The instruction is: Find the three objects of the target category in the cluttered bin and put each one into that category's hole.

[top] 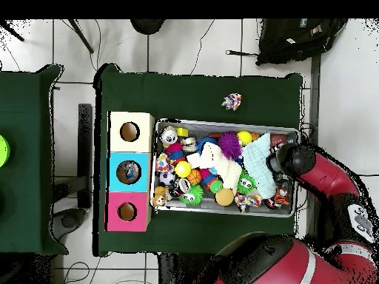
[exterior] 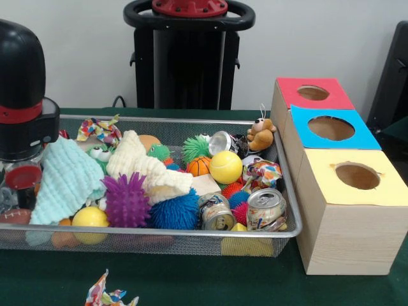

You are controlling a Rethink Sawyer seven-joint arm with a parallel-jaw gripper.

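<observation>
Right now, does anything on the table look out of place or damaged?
Yes. A colourful crumpled wrapper lies on the green cloth outside the bin, alone. Inside the bin, two drink cans look dented. The wooden box stands in order.

Purple spiky ball (exterior: 126,201), yellow ball (exterior: 225,167), dented cans (exterior: 265,209), mint cloth (exterior: 67,178).

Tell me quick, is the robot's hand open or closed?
Gripper: cannot be told. It hangs low over the wire bin's end, with its tips hidden.
</observation>
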